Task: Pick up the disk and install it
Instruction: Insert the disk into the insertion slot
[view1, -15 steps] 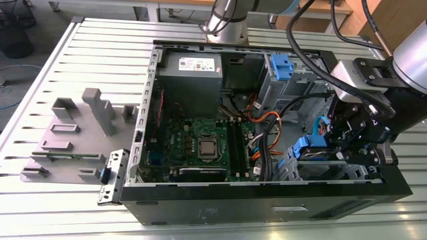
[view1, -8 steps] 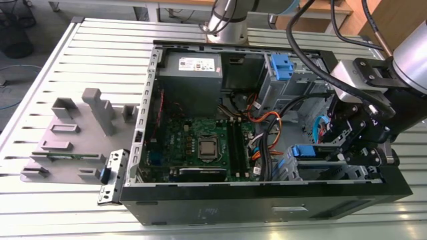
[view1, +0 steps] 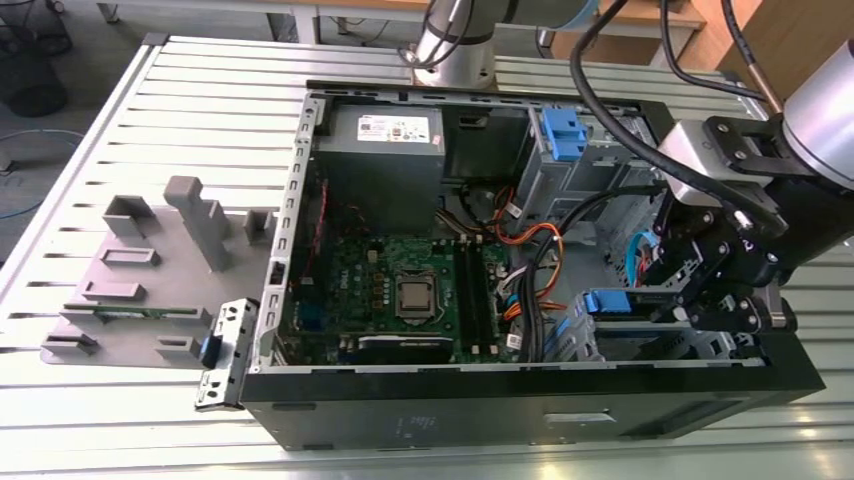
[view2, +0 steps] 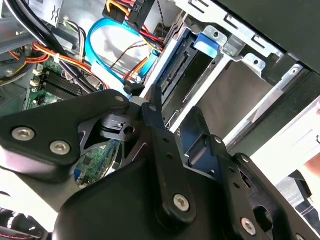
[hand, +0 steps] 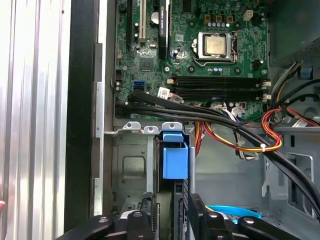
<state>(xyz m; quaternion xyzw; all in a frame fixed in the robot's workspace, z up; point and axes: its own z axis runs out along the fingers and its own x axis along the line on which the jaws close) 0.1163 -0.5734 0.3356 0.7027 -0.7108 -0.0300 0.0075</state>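
Observation:
The disk (view1: 621, 303) stands on edge in the lower drive bay at the case's front corner, on the exterior view's right. In the first wrist view its bright blue carrier rail (hand: 175, 157) sticks out of the grey bay, and the dark body runs back between my fingers (hand: 197, 215). My black gripper (view1: 683, 300) reaches down into the bay and is partly open around the disk. The second wrist view has the disk's dark edge and blue rail (view2: 175, 67) lying along the bay's metal wall, ahead of my gripper (view2: 180, 122).
The open computer case (view1: 534, 400) lies on a slatted metal table. A tall grey drive cage with a blue-tabbed bracket (view1: 563, 135) stands behind the bay. Thick black and orange cables (hand: 235, 135) cross beside it above the motherboard (view1: 400, 285). A grey fixture block (view1: 147, 270) sits left.

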